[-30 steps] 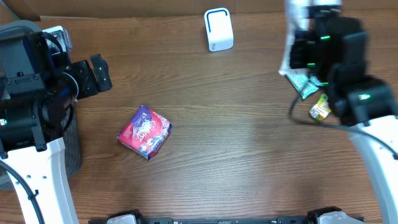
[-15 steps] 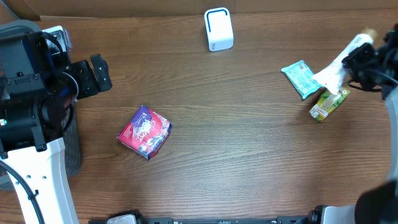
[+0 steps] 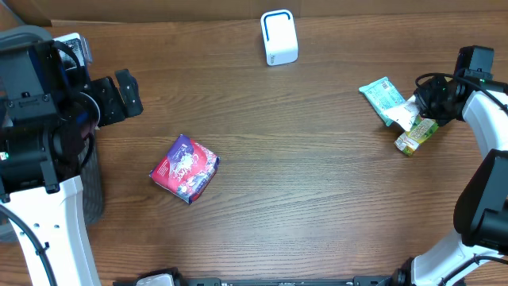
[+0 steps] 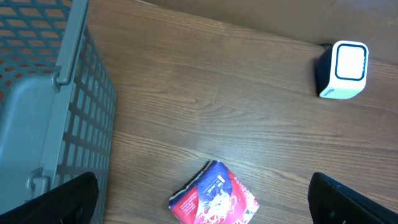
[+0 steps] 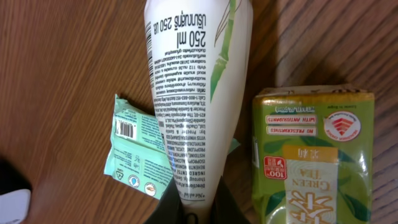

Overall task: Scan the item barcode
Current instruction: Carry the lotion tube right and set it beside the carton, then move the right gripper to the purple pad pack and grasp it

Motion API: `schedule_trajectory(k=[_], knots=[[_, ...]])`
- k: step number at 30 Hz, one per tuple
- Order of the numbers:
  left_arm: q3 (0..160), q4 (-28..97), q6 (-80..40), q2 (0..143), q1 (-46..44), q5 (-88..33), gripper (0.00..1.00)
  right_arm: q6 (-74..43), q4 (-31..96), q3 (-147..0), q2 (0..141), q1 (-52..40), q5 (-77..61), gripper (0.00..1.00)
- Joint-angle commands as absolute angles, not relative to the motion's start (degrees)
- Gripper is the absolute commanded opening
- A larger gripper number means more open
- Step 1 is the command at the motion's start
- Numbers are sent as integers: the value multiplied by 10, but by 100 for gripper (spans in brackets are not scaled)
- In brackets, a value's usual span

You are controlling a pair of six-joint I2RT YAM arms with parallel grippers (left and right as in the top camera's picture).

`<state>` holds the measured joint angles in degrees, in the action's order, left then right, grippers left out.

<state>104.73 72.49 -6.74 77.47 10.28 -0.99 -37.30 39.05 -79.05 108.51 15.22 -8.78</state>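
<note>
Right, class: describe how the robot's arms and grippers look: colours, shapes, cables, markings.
The left arm has blocky black housings on a smooth white lower link, with a thin black cable beside it. The right arm has white curved links, black joints and looped black cables. The left gripper and right gripper have plain black fingers. No markings are legible.

Worktop (image 3: 302,175): brown wood-grain surface, matt with a faint sheen.
Scanner (image 3: 279,37): smooth white plastic, glossy.
Basket (image 4: 56,93): grey moulded plastic lattice, matt.
Red packet (image 3: 185,168): creased film wrapper, glossy.
White tube (image 5: 196,81): smooth printed plastic, satin.
Green carton (image 5: 314,155): printed paperboard, smooth, slightly glossy.
Mint packet (image 5: 140,152): thin film wrapper, smooth.
</note>
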Motion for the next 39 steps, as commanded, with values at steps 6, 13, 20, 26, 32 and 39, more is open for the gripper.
schedule_trajectory(k=[6, 13, 20, 26, 32, 39], knots=[[1055, 724, -69, 776, 105, -7, 99, -344, 411, -798, 1074, 151, -76, 54], [1055, 724, -69, 776, 105, -7, 100, -295, 441, -825, 1070, 151, -142, 63], [1055, 724, -69, 776, 105, -7, 100, -216, 482, -884, 1031, 119, -261, 66], [1055, 724, -69, 776, 105, -7, 100, -170, 467, -884, 1024, 4, -326, 75], [1055, 724, -69, 776, 105, -7, 100, -161, 439, -884, 1044, -155, -298, 80], [1055, 724, -69, 776, 105, -7, 100, -182, 385, -884, 1105, -302, -281, 82]])
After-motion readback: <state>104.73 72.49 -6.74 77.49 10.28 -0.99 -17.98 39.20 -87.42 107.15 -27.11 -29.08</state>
